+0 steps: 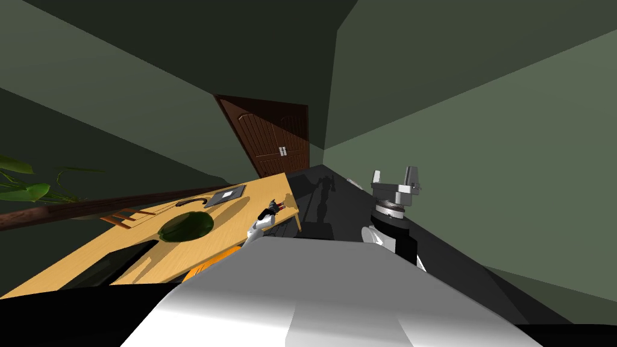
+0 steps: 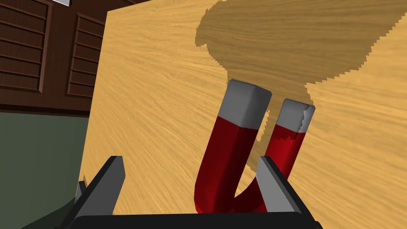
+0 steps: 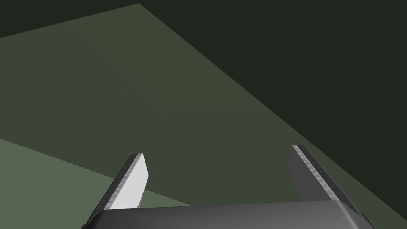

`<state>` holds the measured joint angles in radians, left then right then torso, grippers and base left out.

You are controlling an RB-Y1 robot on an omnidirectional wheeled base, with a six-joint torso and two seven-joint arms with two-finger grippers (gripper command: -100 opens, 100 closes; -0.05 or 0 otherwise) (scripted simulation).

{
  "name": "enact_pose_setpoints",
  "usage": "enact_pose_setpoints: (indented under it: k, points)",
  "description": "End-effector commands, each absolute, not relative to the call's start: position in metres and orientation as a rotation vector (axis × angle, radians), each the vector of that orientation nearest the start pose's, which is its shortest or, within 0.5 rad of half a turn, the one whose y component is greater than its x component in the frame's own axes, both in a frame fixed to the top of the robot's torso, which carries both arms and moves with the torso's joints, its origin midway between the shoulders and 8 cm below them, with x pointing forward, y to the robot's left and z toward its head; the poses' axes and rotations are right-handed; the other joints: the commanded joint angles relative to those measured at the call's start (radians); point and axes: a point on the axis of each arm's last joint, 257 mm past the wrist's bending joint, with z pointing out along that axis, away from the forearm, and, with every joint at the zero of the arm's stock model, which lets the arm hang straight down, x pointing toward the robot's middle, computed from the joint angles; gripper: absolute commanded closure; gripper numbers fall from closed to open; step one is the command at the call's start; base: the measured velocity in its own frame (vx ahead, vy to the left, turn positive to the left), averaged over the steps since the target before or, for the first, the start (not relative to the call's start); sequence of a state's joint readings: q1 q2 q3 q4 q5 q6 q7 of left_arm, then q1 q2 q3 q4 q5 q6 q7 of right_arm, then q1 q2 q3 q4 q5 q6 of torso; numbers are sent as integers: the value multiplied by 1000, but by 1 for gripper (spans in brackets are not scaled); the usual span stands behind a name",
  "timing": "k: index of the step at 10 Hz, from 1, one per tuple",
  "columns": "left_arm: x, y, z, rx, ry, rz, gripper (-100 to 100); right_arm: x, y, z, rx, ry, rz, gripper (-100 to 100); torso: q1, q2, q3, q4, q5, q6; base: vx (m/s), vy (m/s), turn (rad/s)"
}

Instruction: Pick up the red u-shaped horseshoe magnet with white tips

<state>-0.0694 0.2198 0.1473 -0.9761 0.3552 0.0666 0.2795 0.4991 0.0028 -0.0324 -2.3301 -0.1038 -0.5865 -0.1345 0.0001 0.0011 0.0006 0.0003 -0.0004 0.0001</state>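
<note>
The red horseshoe magnet with grey-white tips stands on its side on the light wooden table, near its corner. My left gripper is open around it. The magnet's bend sits between the two fingers, close against one finger, and one leg passes just behind that finger. The tips point away from the hand. In the head view the left gripper is low over the table's near corner, with the magnet showing as a small red spot. My right gripper is raised to the right, open and holding nothing.
On the table are a dark green round object, a grey flat slab and a dark curved piece. A dark brown door stands beyond the table's end. A plant is at the far left.
</note>
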Motion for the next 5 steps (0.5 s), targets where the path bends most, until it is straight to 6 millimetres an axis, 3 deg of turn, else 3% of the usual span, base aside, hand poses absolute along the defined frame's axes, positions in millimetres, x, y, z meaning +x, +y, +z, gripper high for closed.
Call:
enact_pose_setpoints:
  k: [1,2,5]
  points:
    - [466,396,-466,-2057,1024,-979,-100,313,-298,62,644,412,1490,0,0,0,0,0,0,0,-9,-3,3]
    - [467,397,-466,-2056,1023,-980,100,313,-298,62,644,412,1490,0,0,0,0,0,0,0,0,0,0]
    - [467,397,-466,-2055,1025,-979,100,313,-298,62,644,412,1490,0,0,-1,0,0,0,-1,0,0,0]
